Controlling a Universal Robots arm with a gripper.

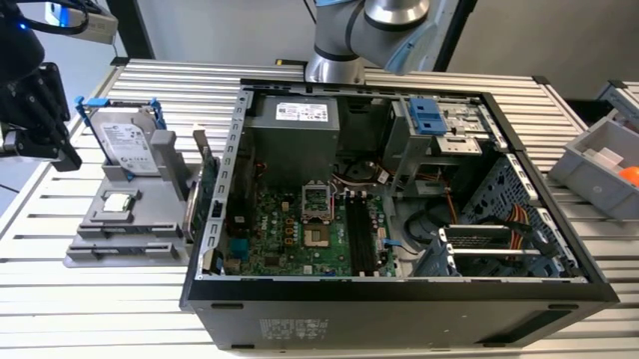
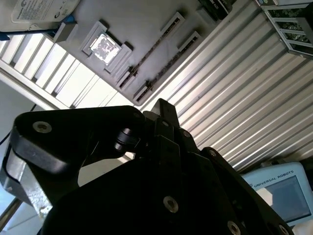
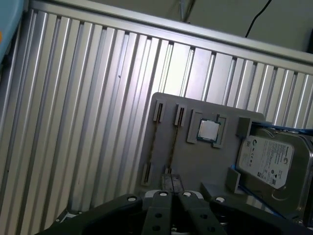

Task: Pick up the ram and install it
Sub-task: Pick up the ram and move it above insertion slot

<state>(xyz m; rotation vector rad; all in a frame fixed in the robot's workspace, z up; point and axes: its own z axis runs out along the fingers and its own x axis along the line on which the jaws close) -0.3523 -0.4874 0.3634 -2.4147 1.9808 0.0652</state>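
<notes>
Straight beyond the pincer (image 3: 172,185) tips, on the gray holder (image 3: 205,161): the ram (image 3: 173,144), standing on edge in a narrow slot and seen as a thin dark strip, colour and label not to be made out from that angle. Well apart from the pincer, no contact. Just beside it, a little farther from the tips, a second slot (image 3: 152,142) with a like strip.

Pincer closed: fingers (image 3: 160,205) tip to tip in both wrist views, nothing between them, nothing touched.

Past the ram, a bare processor chip (image 3: 209,129) in its square seat, then a silver hard drive (image 3: 266,161) upright in a blue frame. Beyond the holder from the pincer, in the exterior view, the open computer case (image 1: 399,299) on the slatted table (image 1: 60,299).
</notes>
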